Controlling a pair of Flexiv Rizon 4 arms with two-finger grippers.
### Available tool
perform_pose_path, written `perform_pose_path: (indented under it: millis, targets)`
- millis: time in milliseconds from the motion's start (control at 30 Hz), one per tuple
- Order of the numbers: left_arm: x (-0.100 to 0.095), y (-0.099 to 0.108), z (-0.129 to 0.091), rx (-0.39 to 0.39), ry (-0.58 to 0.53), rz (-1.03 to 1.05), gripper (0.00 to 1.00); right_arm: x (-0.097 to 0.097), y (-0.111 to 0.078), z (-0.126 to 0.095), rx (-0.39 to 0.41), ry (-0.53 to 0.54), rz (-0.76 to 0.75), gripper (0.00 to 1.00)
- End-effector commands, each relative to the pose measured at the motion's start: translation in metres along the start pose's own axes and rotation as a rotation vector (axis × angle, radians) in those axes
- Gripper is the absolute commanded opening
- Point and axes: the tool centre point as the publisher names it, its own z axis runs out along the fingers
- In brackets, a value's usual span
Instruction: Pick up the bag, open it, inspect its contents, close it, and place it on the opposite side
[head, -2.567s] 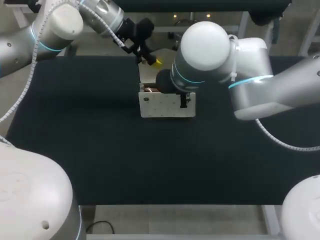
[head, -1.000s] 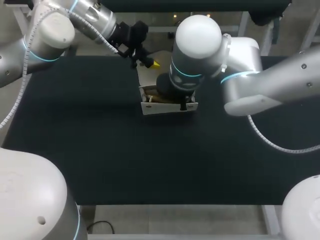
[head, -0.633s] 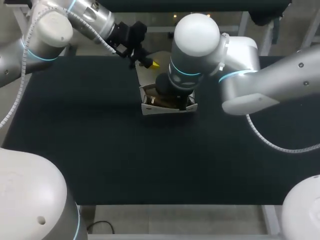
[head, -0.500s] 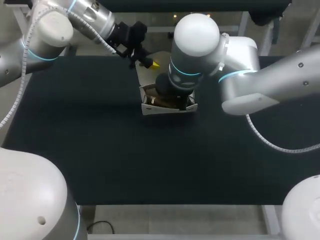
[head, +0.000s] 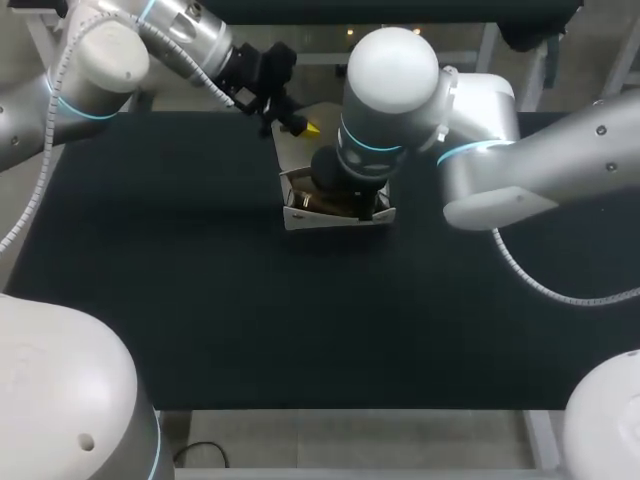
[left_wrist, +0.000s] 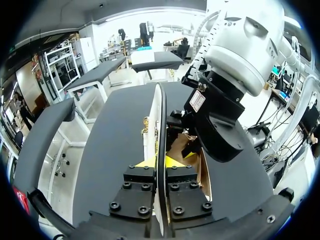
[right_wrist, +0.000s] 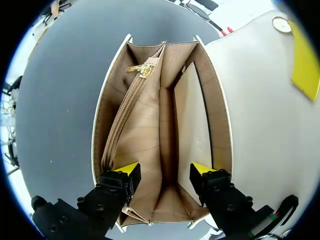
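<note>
A white bag (head: 335, 215) stands open at the middle of the black table (head: 200, 300). Its white flap (head: 297, 150) is raised behind it, and my left gripper (head: 305, 127) is shut on the flap's edge. In the left wrist view the flap (left_wrist: 159, 115) runs edge-on between the closed yellow tips of the left gripper (left_wrist: 160, 162). My right gripper (right_wrist: 165, 168) hangs open over the bag's mouth. Below it I see the tan lining (right_wrist: 150, 130), a middle divider and a gold zipper pull (right_wrist: 143, 70). No loose contents show inside. In the head view the right wrist hides its fingers.
My right arm (head: 480, 150) crosses from the right and covers the back of the bag. Bare black tabletop lies on both sides of the bag and toward the front edge (head: 340, 408).
Since the earliest frame my right wrist has come down over the bag's mouth, and the bag has tipped so less of its front face shows. In the last half second nothing moves.
</note>
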Motion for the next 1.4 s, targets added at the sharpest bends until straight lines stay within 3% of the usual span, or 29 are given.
perform_pose_path:
  millis: [33, 1067, 1167, 1300, 1400]
  targets:
    - [-0.002, -0.001, 0.002, -0.001, 0.001, 0.0, 0.0, 0.0, 0.002, 0.001, 0.002, -0.004, 0.0, 1.0]
    - [-0.001, 0.0, 0.007, -0.016, 0.003, -0.002, 0.0, -0.004, 0.003, -0.002, -0.003, -0.016, 0.001, 1.0]
    - [-0.002, 0.001, 0.008, -0.021, 0.003, -0.005, 0.0, -0.007, 0.004, -0.008, -0.006, -0.039, 0.003, 0.89]
    - [-0.002, 0.002, 0.009, -0.024, 0.003, -0.014, 0.0, -0.013, 0.005, -0.02, -0.01, -0.077, 0.003, 0.49]
    - [-0.001, 0.003, 0.007, -0.026, 0.0, -0.019, 0.0, -0.016, 0.005, -0.032, -0.013, -0.113, 0.005, 0.41]
